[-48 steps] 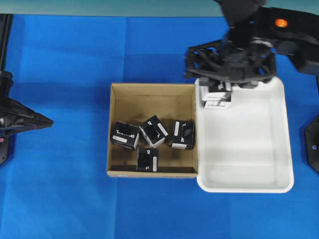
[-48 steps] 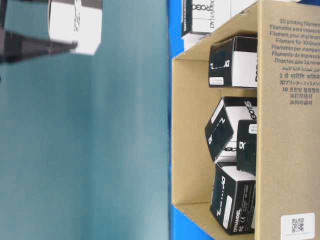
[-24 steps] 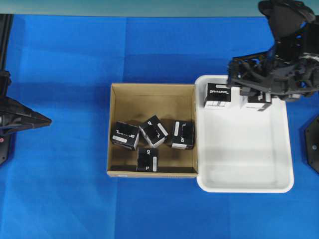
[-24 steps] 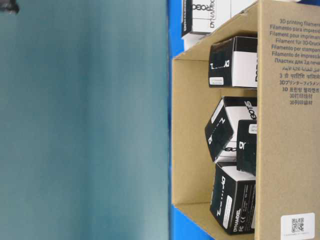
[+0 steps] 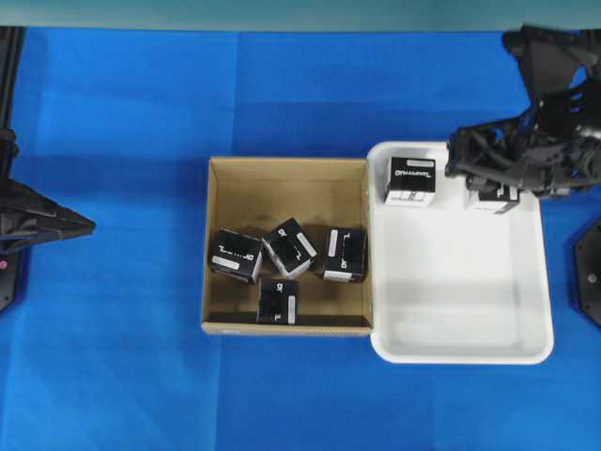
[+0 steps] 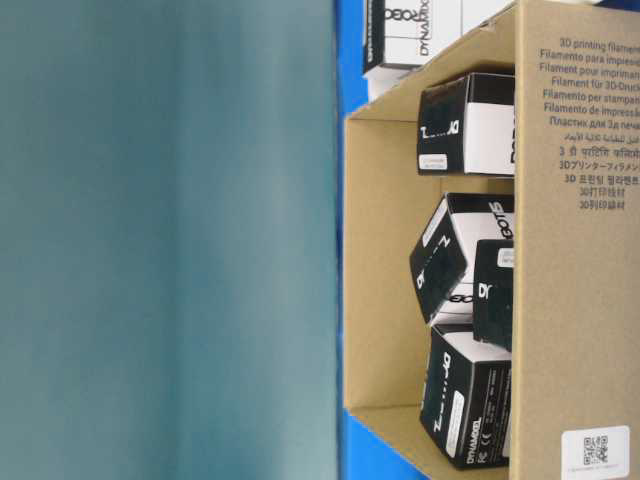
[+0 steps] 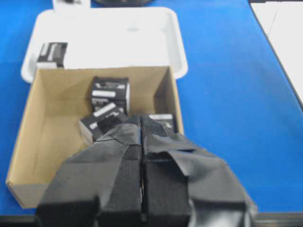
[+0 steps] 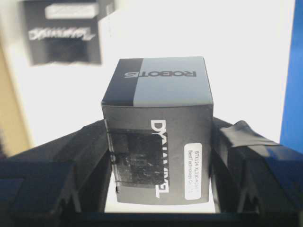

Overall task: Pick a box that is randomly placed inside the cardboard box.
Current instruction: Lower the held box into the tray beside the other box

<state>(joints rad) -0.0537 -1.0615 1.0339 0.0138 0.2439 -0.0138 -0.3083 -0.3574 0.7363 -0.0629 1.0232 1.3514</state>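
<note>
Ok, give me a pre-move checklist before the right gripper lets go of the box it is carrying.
1. Box between the right gripper's fingers: ok. The right gripper has the box clamped on both sides.
2. Box above the white tray: ok, near its far right corner.
3. Drop spot free of the other box in the tray: ok, that one sits apart, at the far left corner.
4. Box resting on the tray floor: cannot tell.
5. Left gripper out of the way: ok, shut and parked left of the cardboard box.
6. Boxes remaining in the cardboard box: ok, four visible.
</note>
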